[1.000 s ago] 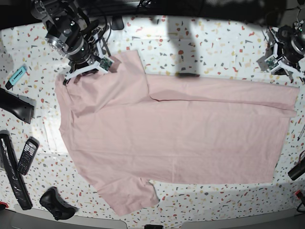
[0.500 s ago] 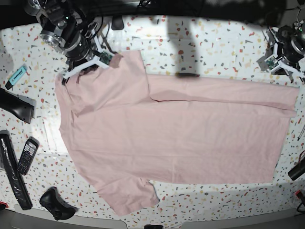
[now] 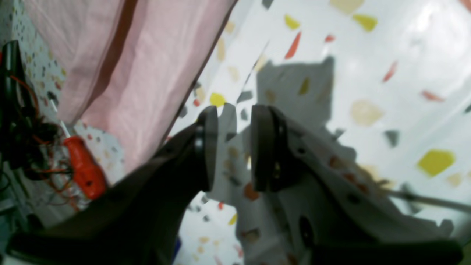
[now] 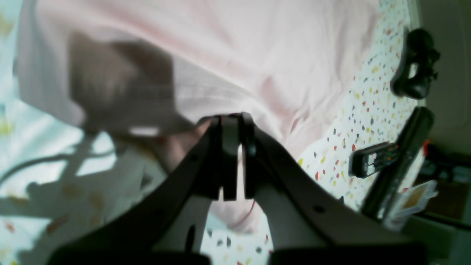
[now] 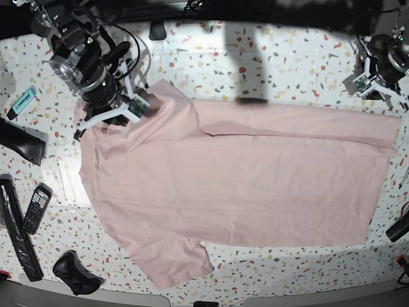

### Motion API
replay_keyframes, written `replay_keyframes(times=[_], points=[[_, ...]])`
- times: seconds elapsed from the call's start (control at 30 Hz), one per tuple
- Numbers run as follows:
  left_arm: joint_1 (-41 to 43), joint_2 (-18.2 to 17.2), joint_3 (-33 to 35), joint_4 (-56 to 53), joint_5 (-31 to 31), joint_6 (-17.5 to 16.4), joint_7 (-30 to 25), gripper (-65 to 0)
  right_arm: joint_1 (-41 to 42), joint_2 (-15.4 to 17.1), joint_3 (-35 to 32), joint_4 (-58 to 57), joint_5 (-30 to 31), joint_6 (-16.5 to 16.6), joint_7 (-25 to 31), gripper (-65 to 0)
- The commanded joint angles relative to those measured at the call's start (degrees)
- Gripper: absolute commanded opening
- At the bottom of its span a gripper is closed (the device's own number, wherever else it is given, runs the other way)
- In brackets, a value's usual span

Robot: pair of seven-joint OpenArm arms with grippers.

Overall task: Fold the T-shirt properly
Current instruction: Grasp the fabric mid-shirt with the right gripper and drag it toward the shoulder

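Shirt (image 5: 236,179): spread flat across table (image 5: 287,64), one long edge folded in.
Handling: light, limp, wrinkle-prone; best taken at sleeve or hem corners.
Right claw (image 4: 232,158): clenched, over shoulder cloth; grasp uncertain.
Left claw (image 3: 235,147): released, empty, beside hem.

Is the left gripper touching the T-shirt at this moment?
Apart. The left wrist view shows the left gripper open over bare table, with the T-shirt edge lying to one side of its fingers.
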Motion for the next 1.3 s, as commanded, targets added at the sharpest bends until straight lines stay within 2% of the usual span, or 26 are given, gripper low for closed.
replay_keyframes(times=[0.0, 0.13, 0.27, 0.63, 0.83, 1.07, 1.27], points=[[-0.2, -0.4, -0.7, 0.7, 0.4, 0.9, -0.5, -50.4, 1.8, 0.7, 0.4, 1.0, 0.2, -0.7, 0.7, -65.0], [-0.3, 1.9, -0.7, 0.7, 3.4, 1.6, -0.3, -50.4, 6.4, -1.7, 0.4, 0.0, 1.1, -0.7, 0.8, -65.0], [-0.3, 3.5, -0.7, 0.7, 3.4, 3.5, 0.3, -50.4, 11.2, -5.0, 0.4, -4.5, 4.2, -0.7, 1.3, -65.0], [-0.3, 3.5, -0.7, 0.7, 5.8, 4.1, 0.3, -50.4, 25.5, -10.0, 0.4, -18.9, 6.8, -0.7, 2.6, -65.0], [-0.3, 3.5, -0.7, 0.7, 5.8, 4.1, 0.3, -50.4, 32.0, -13.1, 0.4, -27.3, 6.8, -0.5, 6.1, -65.0], [-0.3, 3.5, -0.7, 0.7, 5.8, 4.1, 0.3, -50.4, 35.8, -15.7, 0.4, -32.3, 6.8, -0.5, 8.7, -65.0], [-0.3, 3.5, -0.7, 0.7, 5.8, 4.1, 0.3, -50.4, 35.0, -16.4, 0.4, -31.9, 6.8, -0.5, 6.6, -65.0]])
